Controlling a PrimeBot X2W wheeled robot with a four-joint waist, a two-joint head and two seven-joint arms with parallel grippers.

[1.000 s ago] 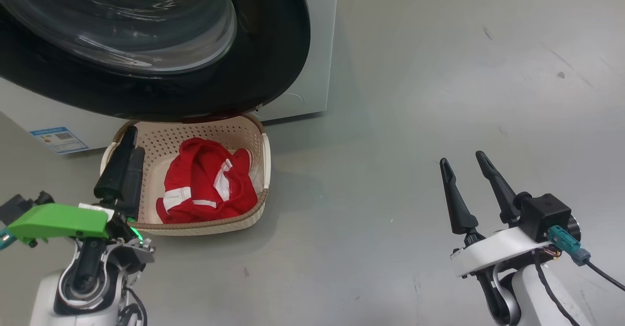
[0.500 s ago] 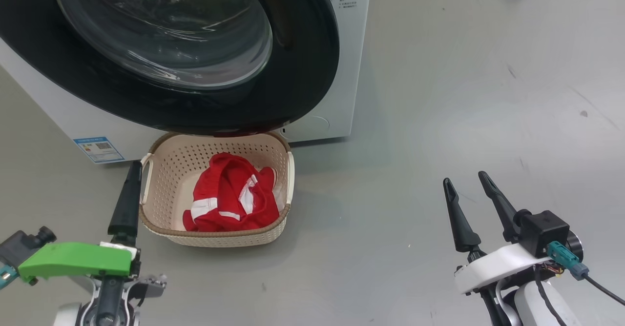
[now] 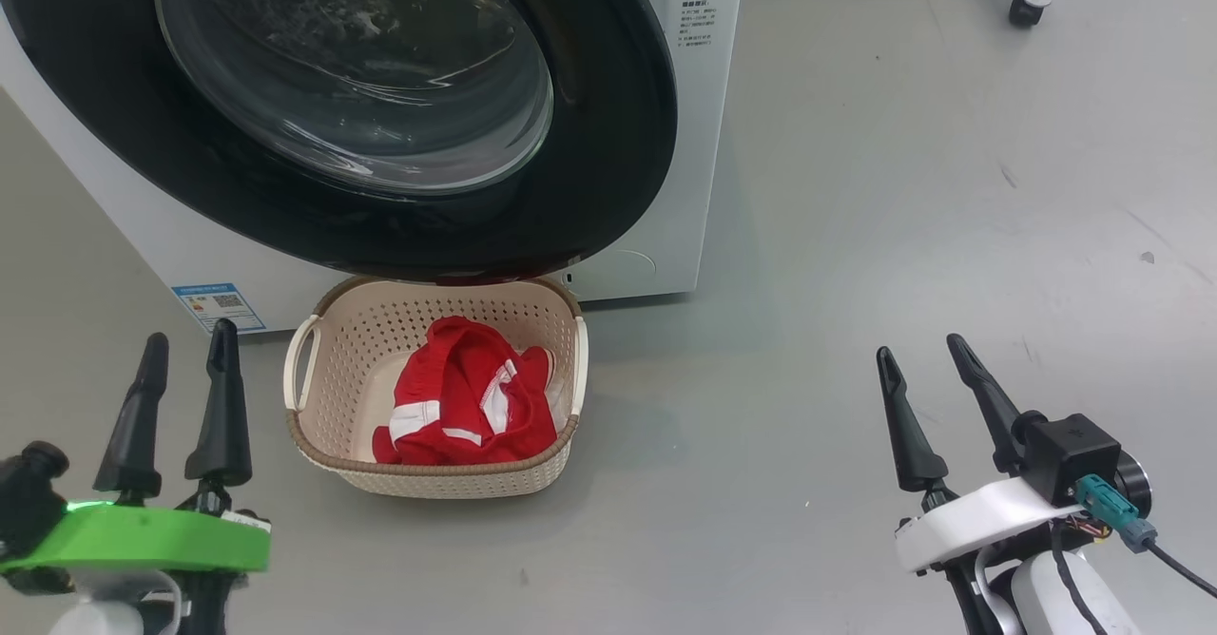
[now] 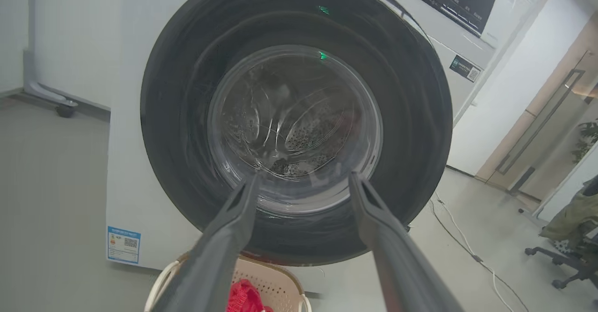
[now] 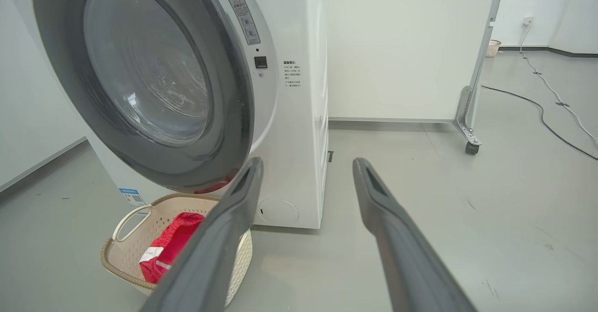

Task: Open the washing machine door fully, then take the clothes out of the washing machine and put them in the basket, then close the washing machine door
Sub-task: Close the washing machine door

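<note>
bright, even light — glare on the washing machine door point(image 3: 361, 84).

Grey floor point(image 3: 856, 188) w/ caster point(image 3: 1020, 15), cable point(image 5: 558, 104)

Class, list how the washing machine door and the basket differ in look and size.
The washing machine door is round and glossy black; the basket is rectangular, cream and perforated. The door is far wider than the basket. The door has a clear glass window; the basket holds red clothes.

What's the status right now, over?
Left gripper and right gripper open, empty. Clothes in basket. Washing machine door is open; red streak at its lower edge, unclear what. Basket sits right below it.
</note>
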